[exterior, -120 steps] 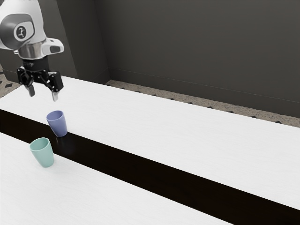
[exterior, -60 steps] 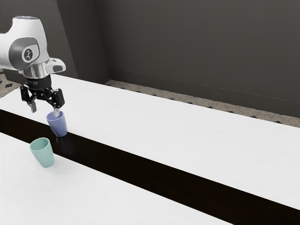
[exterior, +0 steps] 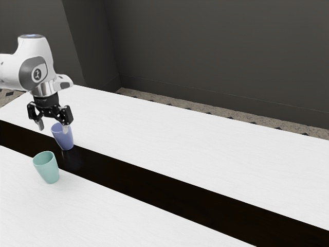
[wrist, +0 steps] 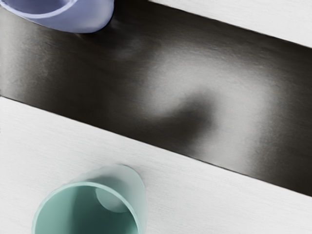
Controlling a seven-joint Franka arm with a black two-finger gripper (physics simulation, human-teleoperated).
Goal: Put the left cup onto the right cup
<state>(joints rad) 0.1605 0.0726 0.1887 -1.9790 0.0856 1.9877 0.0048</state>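
Masking rim of purple cup: end effector.

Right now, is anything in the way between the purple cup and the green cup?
No, nothing visible is in the way. The purple cup and the green cup stand apart with just flat table between them. The gripper is open right at the purple cup's rim.

White tabletop with a glossy black stripe diagonally across it. Speckled floor past the tabletop's far edge, dark wall behind.
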